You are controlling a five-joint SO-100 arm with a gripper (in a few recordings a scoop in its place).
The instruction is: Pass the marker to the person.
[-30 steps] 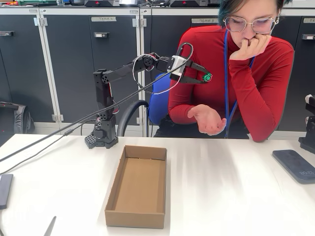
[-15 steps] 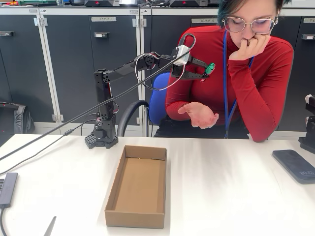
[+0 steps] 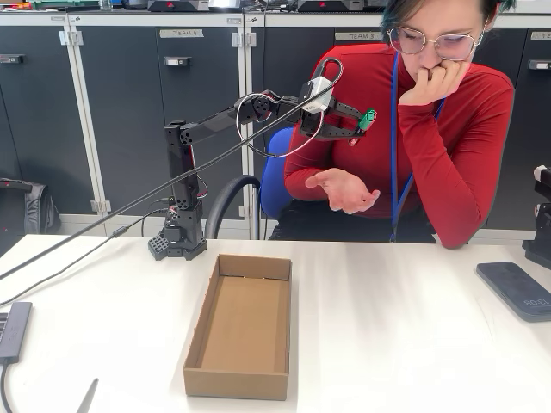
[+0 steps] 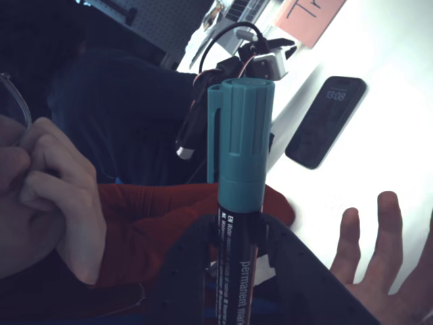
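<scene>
Table, one white surface, carried one open brown cardboard box and one dark phone at 3 o'clock. One person in a red sweater held one open palm up. One black gripper pinched one green capped marker, at 12 o'clock from the palm.

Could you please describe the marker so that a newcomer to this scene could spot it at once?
Find the black robot arm reaching from the table's back edge toward the person in red. At its tip, the tool clamps the marker above the person's open hand. It alone is green-capped, with a dark printed barrel.
</scene>
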